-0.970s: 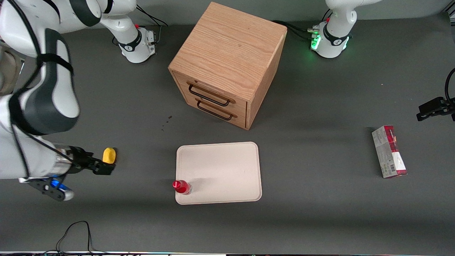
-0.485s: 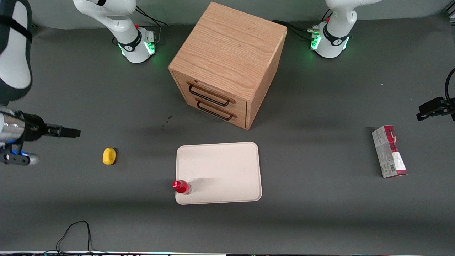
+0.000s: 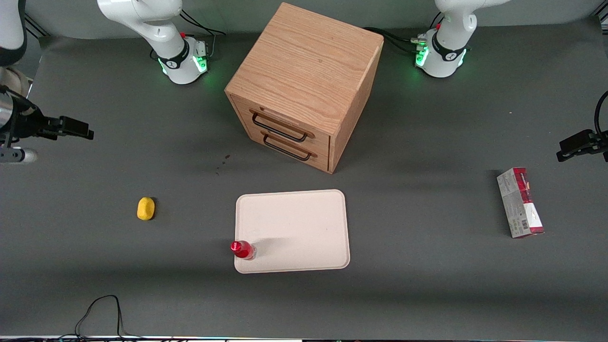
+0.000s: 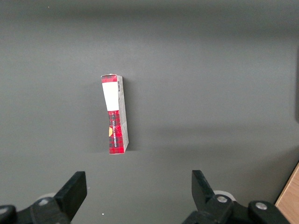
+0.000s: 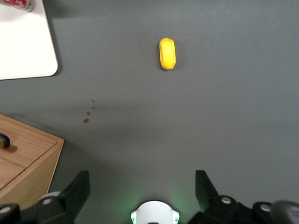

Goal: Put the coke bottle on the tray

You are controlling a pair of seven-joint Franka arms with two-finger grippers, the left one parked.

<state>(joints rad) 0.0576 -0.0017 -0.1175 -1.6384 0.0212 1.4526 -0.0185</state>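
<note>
Red bottle [image 3: 242, 249] stands upright on the tray [image 3: 304, 228], right at the corner nearest the front camera on the working arm's side, touching or just inside the rim; nothing holds it; in the right wrist view only a sliver of the bottle [image 5: 17, 3] shows on the tray [image 5: 23, 46]. Tray is cream-white, flat on the grey table [image 3: 427, 285], in front of the wooden drawer box [image 3: 304, 85]; box has two drawers with dark handles, both closed. Yellow lump [image 3: 146, 208] lies on the table toward the working arm's end, well apart from the tray. Gripper [image 3: 78, 128] hangs at the working arm's end of the table, farther from the front camera than the yellow lump, well apart from bottle and tray; jaws apart, nothing between them. Red-and-grey carton [image 3: 520, 203] lies flat toward the parked arm's end.
</note>
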